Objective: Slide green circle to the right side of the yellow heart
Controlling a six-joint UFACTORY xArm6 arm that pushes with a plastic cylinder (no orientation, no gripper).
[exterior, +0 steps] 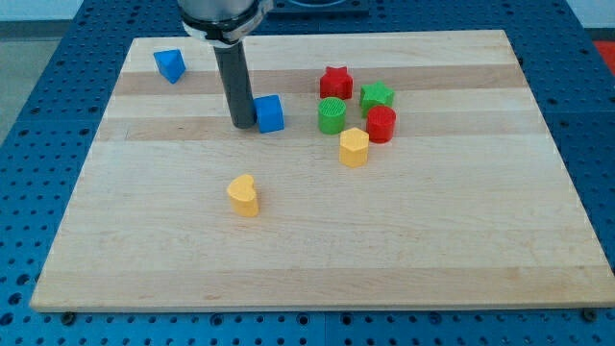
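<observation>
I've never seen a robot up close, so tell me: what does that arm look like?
Only its lower part shows: a plain, straight dark grey rod hanging from a wider black collar with a light band above. My tip is blunt and round. No cables, markings or claws show.

Board (pixel 317 240): pale wood, visible grain strips, smooth matt finish. Surrounding table (pixel 38 115): blue, perforated, looks like metal or plastic, cannot tell which. Rod (pixel 233 86): dark, smooth, slight sheen. Green circle (pixel 332 115), yellow heart (pixel 244 195), blue cube (pixel 270 113), red star (pixel 336 83): plastic-looking, matt, faintly ridged sides.
</observation>
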